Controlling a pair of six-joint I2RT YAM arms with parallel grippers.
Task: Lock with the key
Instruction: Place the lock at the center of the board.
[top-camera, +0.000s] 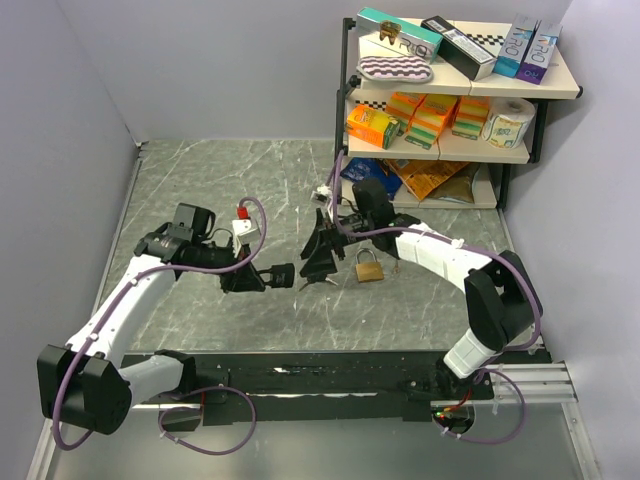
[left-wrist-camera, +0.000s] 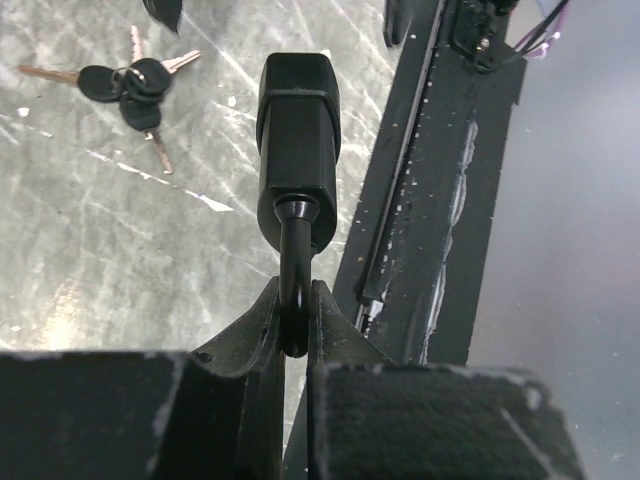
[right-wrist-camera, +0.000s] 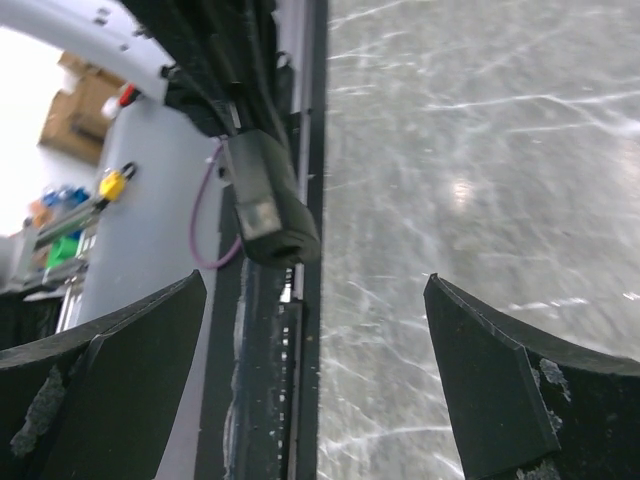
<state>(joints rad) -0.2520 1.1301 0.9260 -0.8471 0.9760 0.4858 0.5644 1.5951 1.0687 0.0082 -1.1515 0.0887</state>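
A black padlock (left-wrist-camera: 298, 150) hangs in the air above the table with its shackle (left-wrist-camera: 293, 300) pinched in my left gripper (left-wrist-camera: 293, 290), which is shut on it. From above, the left gripper (top-camera: 262, 277) and the padlock (top-camera: 284, 275) sit left of centre. My right gripper (top-camera: 318, 262) stands just right of the padlock with its jaws wide apart. The right wrist view shows that gripper (right-wrist-camera: 315, 290) empty, with the padlock's end face (right-wrist-camera: 270, 210) ahead of it and apart from its fingers. A bunch of black-headed keys (left-wrist-camera: 132, 88) lies on the marble table.
A brass padlock (top-camera: 369, 269) lies on the table under the right forearm. A shelf unit (top-camera: 455, 90) loaded with boxes and packets stands at the back right. A black rail (top-camera: 330, 378) runs along the near edge, and walls close the left and back sides.
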